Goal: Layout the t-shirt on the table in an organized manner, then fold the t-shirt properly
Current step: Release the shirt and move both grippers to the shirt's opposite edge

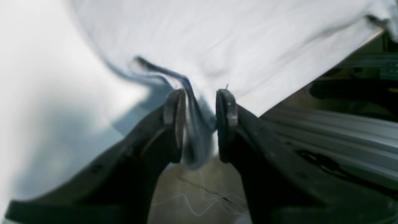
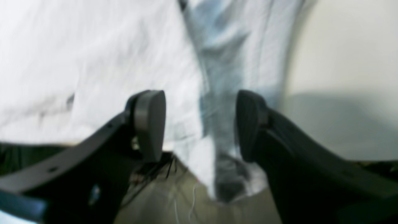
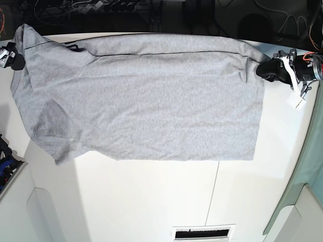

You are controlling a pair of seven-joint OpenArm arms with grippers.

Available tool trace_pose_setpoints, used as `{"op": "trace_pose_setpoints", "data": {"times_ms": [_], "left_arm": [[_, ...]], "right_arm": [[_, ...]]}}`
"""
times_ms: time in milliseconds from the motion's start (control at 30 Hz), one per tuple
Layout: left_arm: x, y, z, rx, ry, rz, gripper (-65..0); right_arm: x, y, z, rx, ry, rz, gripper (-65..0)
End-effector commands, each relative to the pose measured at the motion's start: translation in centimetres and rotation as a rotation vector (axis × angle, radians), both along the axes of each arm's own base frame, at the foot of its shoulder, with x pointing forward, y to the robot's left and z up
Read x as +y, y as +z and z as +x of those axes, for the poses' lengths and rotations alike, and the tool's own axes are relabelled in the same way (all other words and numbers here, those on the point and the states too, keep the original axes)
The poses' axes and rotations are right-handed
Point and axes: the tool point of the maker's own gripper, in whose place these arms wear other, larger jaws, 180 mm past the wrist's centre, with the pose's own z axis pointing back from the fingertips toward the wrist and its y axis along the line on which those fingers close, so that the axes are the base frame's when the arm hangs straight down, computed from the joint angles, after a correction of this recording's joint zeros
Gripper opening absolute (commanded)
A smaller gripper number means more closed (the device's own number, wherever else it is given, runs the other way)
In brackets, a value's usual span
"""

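The light grey t-shirt (image 3: 141,101) lies spread flat across the white table (image 3: 151,201), its far edge doubled over along the back rim, with a bit of black lettering showing at the far left. My left gripper (image 3: 265,69) sits at the shirt's far right corner. In the left wrist view the left gripper (image 1: 200,99) has its jaws apart, and a loose fold of the t-shirt (image 1: 217,37) hangs between them. My right gripper (image 3: 14,59) is at the far left corner. The right gripper (image 2: 200,105) stands wide open, with a fold of the t-shirt (image 2: 93,46) draped in the gap.
A pale green panel (image 3: 303,176) borders the table on the right. Cables (image 3: 101,7) and dark equipment lie beyond the back rim. An aluminium rail (image 1: 326,130) runs below the table's edge. A slotted vent (image 3: 202,233) sits at the front.
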Motion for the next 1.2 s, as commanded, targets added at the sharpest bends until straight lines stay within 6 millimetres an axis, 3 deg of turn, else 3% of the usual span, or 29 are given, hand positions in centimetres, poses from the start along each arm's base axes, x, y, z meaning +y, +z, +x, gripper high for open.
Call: {"op": "trace_pose_setpoints", "data": {"times_ms": [0, 100, 233, 300, 433, 533, 733, 867, 967, 1167], "left_arm": [[-0.2, 1.8, 1.2, -0.066, -0.024, -0.004, -45.1], [-1.4, 3.4, 1.9, -0.122, -0.07, -0.003, -45.1], [-2.3, 4.5, 2.4, -0.169, -0.09, -0.01, -44.9], [-2.3, 4.6, 2.6, -0.18, -0.085, -0.015, -41.8], [-2.0, 4.7, 3.1, -0.205, -0.079, 0.006, -29.8], [-1.1, 4.3, 3.6, -0.232, -0.077, 0.071, -28.4], [1.8, 3.7, 6.0, -0.309, -0.005, 0.156, -28.4], [4.3, 2.4, 8.1, -0.283, 0.111, 0.135, -28.4], [5.6, 0.9, 9.8, -0.248, 0.199, 0.096, -28.4], [6.8, -1.3, 14.0, -0.202, 0.339, 0.024, -28.4]], "right_arm": [[-2.0, 2.4, 2.2, -0.104, -0.038, -0.05, -29.2], [-4.2, 4.8, 5.4, -0.24, -0.108, -0.137, -29.2], [-5.1, 7.7, 10.6, -0.375, -0.159, -0.193, -29.2], [-5.3, 8.7, 13.3, -0.408, -0.168, -0.228, -29.2], [-4.4, 8.3, 18.2, -0.389, -0.118, -0.266, -29.2], [-4.8, 5.8, 20.5, -0.305, -0.128, -0.312, -29.2], [-6.2, 0.2, 20.7, -0.199, -0.205, -0.3, -29.1], [-5.3, -2.4, 19.3, -0.147, -0.18, -0.246, -29.1], [-4.0, -3.5, 18.8, -0.133, -0.144, -0.196, -29.1], [-1.4, -3.9, 19.6, -0.164, -0.123, -0.112, -29.2]]}}
